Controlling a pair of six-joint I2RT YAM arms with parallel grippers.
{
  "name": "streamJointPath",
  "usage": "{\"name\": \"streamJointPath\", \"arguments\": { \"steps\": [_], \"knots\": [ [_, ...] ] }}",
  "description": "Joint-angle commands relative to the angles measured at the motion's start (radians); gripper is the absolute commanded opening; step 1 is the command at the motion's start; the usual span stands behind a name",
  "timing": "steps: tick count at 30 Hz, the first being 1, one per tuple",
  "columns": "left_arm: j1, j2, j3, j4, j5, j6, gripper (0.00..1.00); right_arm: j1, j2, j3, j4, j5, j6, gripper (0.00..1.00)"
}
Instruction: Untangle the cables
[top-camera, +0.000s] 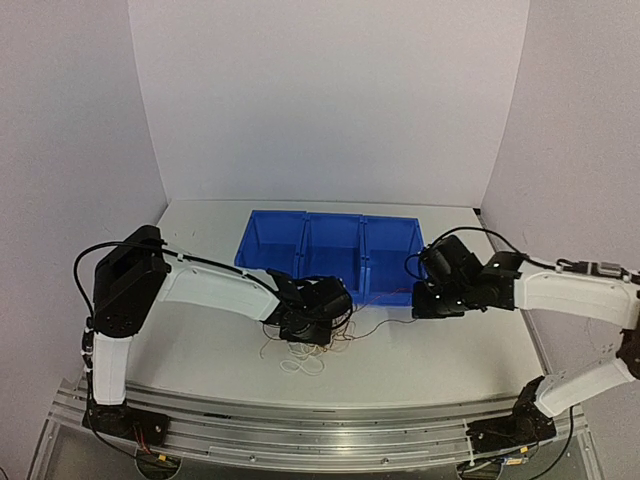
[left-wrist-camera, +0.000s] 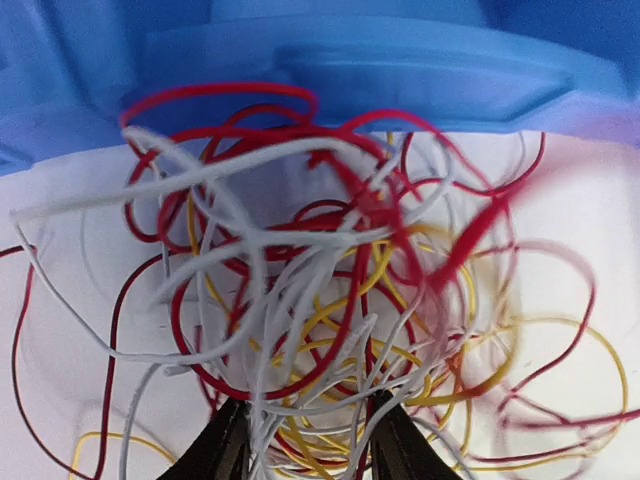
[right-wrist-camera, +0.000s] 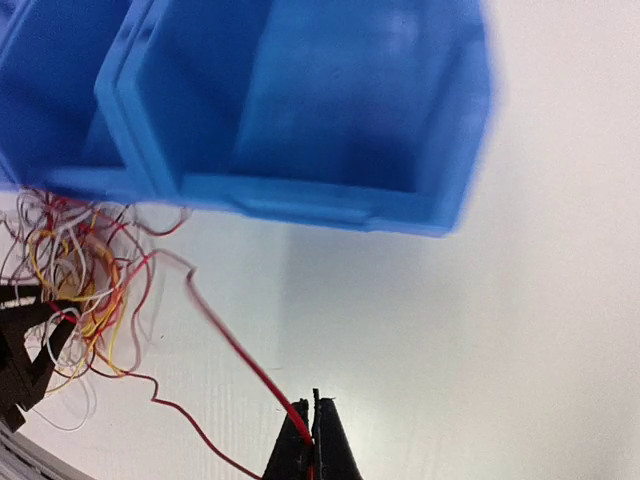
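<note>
Surface (top-camera: 450, 350): plain white.
Right claw (right-wrist-camera: 312, 430): pinched closed on one red cable (right-wrist-camera: 235, 345), bottom centre of its view.
Left claw (left-wrist-camera: 308, 445): half-wide, with strands between its fingers.
Cables (left-wrist-camera: 330, 300): white, yellow and red tangle just below the blue bins (top-camera: 330, 245), mid-frame.

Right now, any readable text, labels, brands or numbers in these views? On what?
None readable in any view.
blue bins: plain walls, no label.
cables: no tags, no print.
left pincer, right pincer: bare black, no marking.
arm housings: any marking is too small to read.
</note>
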Motion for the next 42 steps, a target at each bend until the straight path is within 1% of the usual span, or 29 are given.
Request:
{"name": "streamJointPath", "arguments": {
  "steps": [1,5,8,11,13,17,22,26,30,34,39,42],
  "knots": [
    [0.019,-0.086,-0.085,-0.138,-0.106,-0.105,0.38,-0.008,-0.227,0.045,-0.412,0.354,0.135,0.00],
    [0.028,-0.143,-0.159,-0.164,-0.125,-0.151,0.37,-0.034,-0.375,0.108,-0.615,0.503,0.162,0.00],
    [0.030,-0.180,-0.210,-0.157,-0.123,-0.170,0.37,-0.054,-0.452,0.177,-0.697,0.592,0.143,0.00],
    [0.030,-0.199,-0.238,-0.144,-0.113,-0.176,0.37,-0.061,-0.488,0.280,-0.790,0.719,0.130,0.00],
    [0.031,-0.203,-0.245,-0.141,-0.114,-0.182,0.36,-0.061,-0.510,0.357,-0.829,0.782,0.120,0.00],
    [0.031,-0.206,-0.252,-0.144,-0.116,-0.197,0.29,-0.062,-0.549,0.501,-0.838,0.911,0.026,0.00],
    [0.031,-0.223,-0.270,-0.160,-0.116,-0.208,0.28,-0.062,-0.532,0.673,-0.841,1.037,-0.099,0.00],
    [0.037,-0.234,-0.306,-0.144,-0.104,-0.208,0.28,-0.060,-0.476,0.794,-0.844,1.065,-0.160,0.00],
    [0.063,-0.248,-0.331,-0.218,-0.121,-0.252,0.24,-0.060,-0.380,0.899,-0.841,1.096,-0.244,0.00],
    [0.125,-0.331,-0.434,-0.207,-0.094,-0.268,0.16,-0.061,-0.295,0.991,-0.842,1.181,-0.310,0.00],
    [0.187,-0.451,-0.531,-0.208,-0.086,-0.264,0.13,-0.060,-0.235,1.063,-0.836,1.149,-0.359,0.00],
    [0.235,-0.516,-0.577,-0.266,-0.103,-0.285,0.10,-0.061,-0.176,1.076,-0.834,1.167,-0.385,0.00]
  ]
}}
